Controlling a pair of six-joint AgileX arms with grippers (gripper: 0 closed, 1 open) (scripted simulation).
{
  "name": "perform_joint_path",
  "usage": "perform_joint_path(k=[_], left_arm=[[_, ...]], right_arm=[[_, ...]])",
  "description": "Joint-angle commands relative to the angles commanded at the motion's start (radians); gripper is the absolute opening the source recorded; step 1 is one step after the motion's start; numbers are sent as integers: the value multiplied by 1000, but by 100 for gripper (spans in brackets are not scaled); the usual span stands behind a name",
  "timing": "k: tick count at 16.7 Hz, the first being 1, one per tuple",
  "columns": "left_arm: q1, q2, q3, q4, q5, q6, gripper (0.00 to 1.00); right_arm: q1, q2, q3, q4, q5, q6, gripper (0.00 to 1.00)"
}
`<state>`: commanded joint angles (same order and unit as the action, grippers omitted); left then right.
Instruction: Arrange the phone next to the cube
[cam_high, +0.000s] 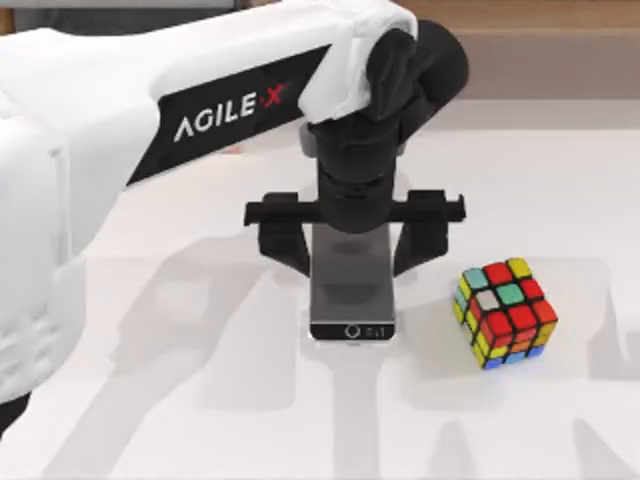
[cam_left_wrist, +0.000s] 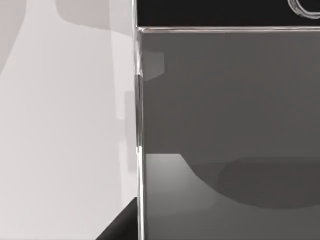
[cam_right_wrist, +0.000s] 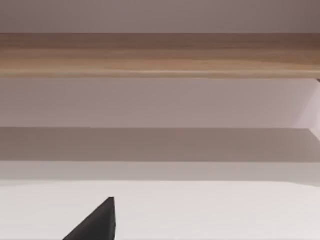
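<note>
The phone (cam_high: 351, 285) is a grey slab lying lengthwise in the middle of the table, its dark end strip with the small circle toward the front. My left gripper (cam_high: 352, 262) comes down over it, a black finger (cam_high: 288, 248) tight against each long side, shut on the phone. The left wrist view shows the phone's grey face (cam_left_wrist: 230, 125) very close, with a black fingertip (cam_left_wrist: 122, 225) at its edge. The cube (cam_high: 505, 313), with black edges and coloured stickers, sits on the table a short gap to the right of the phone. My right gripper (cam_right_wrist: 95, 225) stays parked away from both.
The white tabletop (cam_high: 200, 400) spreads to the left and front of the phone. A wooden edge (cam_right_wrist: 160, 55) runs along the table's far side in the right wrist view. My left arm's white body (cam_high: 90, 150) covers the table's upper left.
</note>
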<state>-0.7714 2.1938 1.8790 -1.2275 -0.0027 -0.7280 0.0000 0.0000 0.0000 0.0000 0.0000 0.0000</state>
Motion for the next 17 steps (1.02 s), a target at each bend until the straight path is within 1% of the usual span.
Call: perform_joint_path(k=[3,10,17], left_arm=[[-15,11,-3,-8,-2,-29,0],[-10,6,-3,-5,-2,-27,0],[-8,-14,-24,36,-8,-35,0]], right_arm=[[0,0,0,0,0,0,100],[0,0,0,0,0,0,100],[0,0,0,0,0,0,100]])
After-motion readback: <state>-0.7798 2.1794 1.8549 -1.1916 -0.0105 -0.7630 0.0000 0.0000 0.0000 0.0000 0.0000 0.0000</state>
